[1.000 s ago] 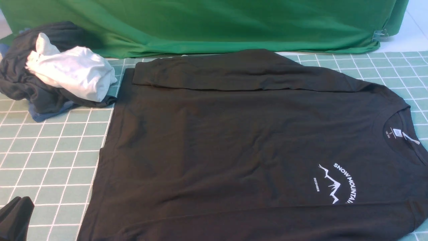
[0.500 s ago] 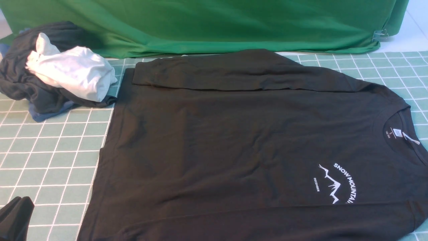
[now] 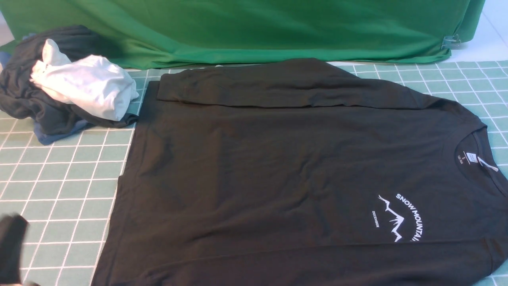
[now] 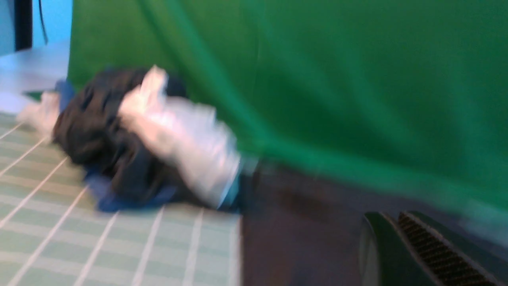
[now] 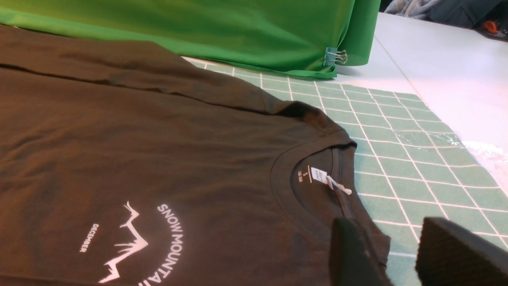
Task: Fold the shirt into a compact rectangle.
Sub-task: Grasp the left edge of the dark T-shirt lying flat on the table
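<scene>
Nearest me, at the near left corner of the grid mat [image 3: 59,178], my left gripper [image 3: 12,246] has just swung up and outward. It shows as a blur, jaws pressed together and empty, and its own camera is smeared by the motion. The shirt [image 3: 278,167] has not stirred, so I judge the next fold has not started and this arm is only repositioning, probably toward the hem.

My right gripper [image 5: 401,254] hangs partly parted over the collar by the mat's right edge, holding nothing.

The shirt lies flat across the mat's middle, collar right, hem left, with one sleeve [image 3: 278,85] already laid along its far side.

My count:
- Two grippers and one black shirt.
- At the far left corner, one white garment [image 3: 87,85], one dark grey garment [image 3: 24,95] and one blue cloth [image 3: 47,137].
- Along the far edge, one green backdrop cloth [image 3: 254,28] with one binder clip [image 3: 450,41].
</scene>
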